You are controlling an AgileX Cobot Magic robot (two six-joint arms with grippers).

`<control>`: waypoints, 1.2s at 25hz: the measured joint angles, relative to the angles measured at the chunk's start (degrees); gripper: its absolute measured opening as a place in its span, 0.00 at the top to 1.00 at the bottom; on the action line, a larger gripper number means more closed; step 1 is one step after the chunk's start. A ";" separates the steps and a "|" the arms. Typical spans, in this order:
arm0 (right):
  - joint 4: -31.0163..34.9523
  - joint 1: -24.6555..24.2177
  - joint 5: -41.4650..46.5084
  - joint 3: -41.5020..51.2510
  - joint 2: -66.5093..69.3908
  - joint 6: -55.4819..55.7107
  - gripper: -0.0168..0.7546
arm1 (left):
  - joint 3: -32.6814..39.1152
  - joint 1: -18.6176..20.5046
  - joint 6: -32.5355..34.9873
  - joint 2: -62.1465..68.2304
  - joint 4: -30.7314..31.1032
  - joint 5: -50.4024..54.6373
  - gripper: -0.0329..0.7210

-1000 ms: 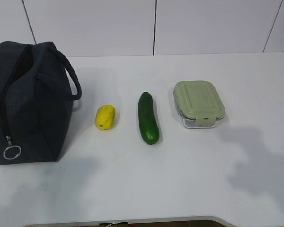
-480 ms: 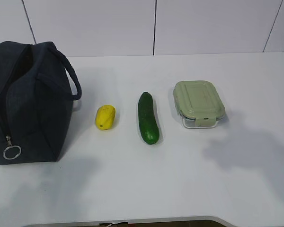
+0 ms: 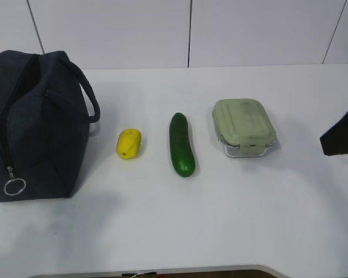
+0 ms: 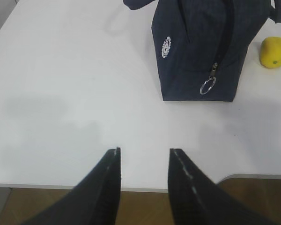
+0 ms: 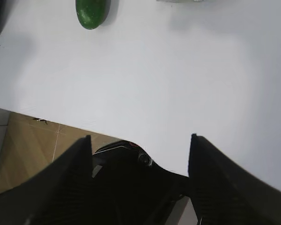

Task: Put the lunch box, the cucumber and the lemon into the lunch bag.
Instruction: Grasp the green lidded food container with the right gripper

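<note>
The navy lunch bag stands at the table's left, zipper open, with its ring pull hanging at the front. To its right, in a row, lie the yellow lemon, the dark green cucumber and the lunch box with its sage-green lid. My left gripper is open and empty over the front table edge, short of the bag and the lemon. My right gripper is open and empty over the front edge. The cucumber's end lies far ahead of it.
A dark part of my right arm shows at the right edge of the exterior view, right of the lunch box. The white table ends at a front edge, with brown floor below. A white wall stands behind.
A dark part of my right arm has come into the exterior view at the right edge, where only its shadow showed before. The bag, lemon, cucumber and lunch box have not moved.
</note>
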 joint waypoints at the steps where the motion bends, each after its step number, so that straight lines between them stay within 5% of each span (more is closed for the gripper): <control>1: 0.36 -0.10 0.00 -0.85 1.46 -0.24 0.31 | 0.00 0.00 0.00 0.00 0.00 0.00 0.64; 14: 15.86 -0.79 5.63 -12.60 21.05 -11.97 0.31 | 0.00 0.00 0.00 0.00 0.00 0.00 0.64; 21: 30.03 -11.28 8.46 -16.49 28.85 -21.71 0.31 | 0.00 0.00 0.00 0.00 0.00 0.00 0.64; 30: 31.15 -18.17 8.35 -17.00 34.19 -25.91 0.31 | 0.00 0.00 0.00 0.00 0.00 0.00 0.64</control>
